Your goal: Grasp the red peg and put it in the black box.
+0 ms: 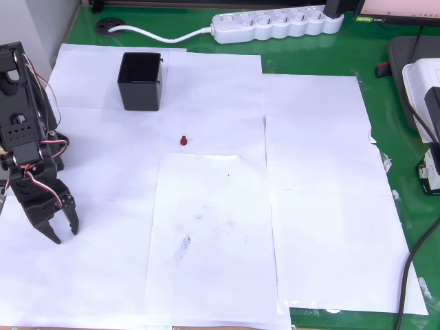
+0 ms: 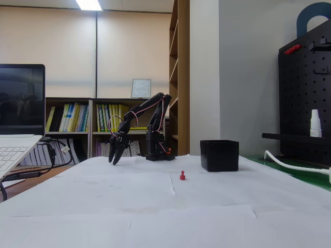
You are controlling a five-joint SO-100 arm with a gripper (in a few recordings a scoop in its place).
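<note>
Overhead view puts the tiny dark red stubby peg (image 1: 183, 141) alone on the white paper sheets (image 1: 213, 234) covering the green table (image 1: 405, 227), below and to the right of the small square black plastic box (image 1: 141, 81), apart from it. The black two-finger gripper (image 1: 63, 235) hangs at the left edge, well apart from both, its fingers slightly parted and holding nothing. From the fixed view the peg (image 2: 182, 175) stands upright just left of the box (image 2: 220, 155), and the gripper (image 2: 114, 160) points down above the paper, farther left.
</note>
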